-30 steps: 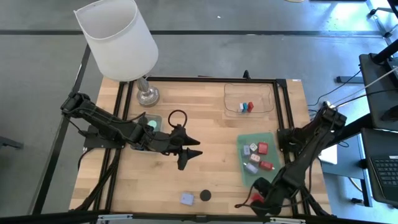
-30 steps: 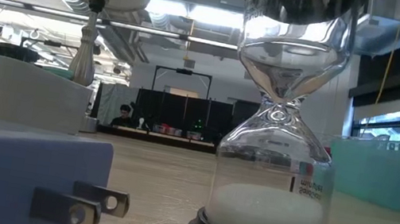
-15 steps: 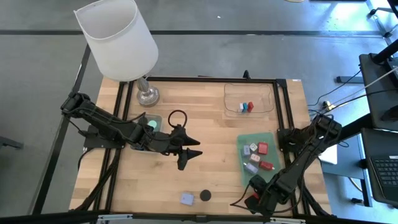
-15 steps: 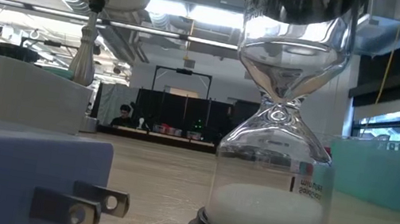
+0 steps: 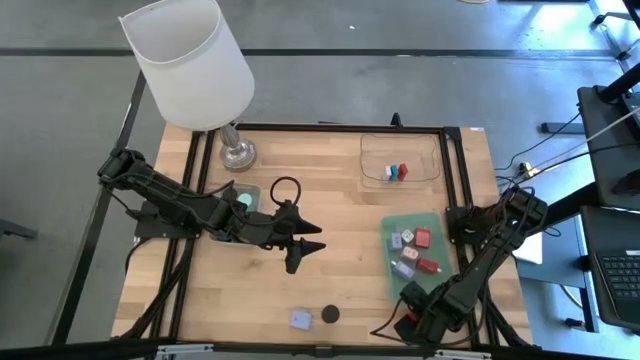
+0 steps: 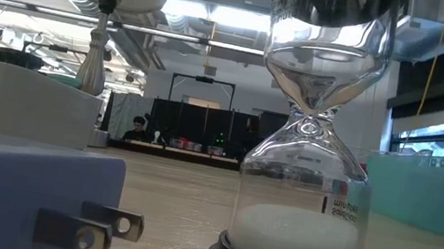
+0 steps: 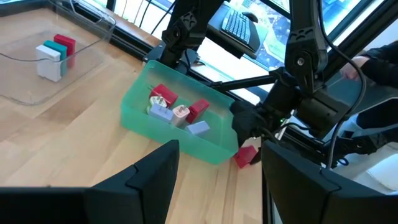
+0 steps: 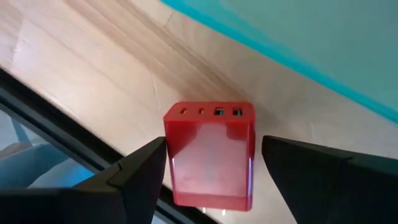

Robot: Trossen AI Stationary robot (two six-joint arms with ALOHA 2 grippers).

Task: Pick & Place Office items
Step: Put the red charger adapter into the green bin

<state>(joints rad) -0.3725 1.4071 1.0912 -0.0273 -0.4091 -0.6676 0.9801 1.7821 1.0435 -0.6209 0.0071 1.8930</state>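
We are seeing the right gripper [image 8: 208,163] standing open, fingers straddling the red charger block [image 8: 210,152] beside the green tray [image 5: 392,225]. The block's ported face is pointing away from the wrist. The left gripper [image 5: 303,247] is hovering mid-table, well apart, partly open and empty.

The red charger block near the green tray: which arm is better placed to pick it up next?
The right arm. Its end effector is already down at the red charger block, one finger on each side, beside the green tray. The left end effector hovers empty over mid-table, far away.
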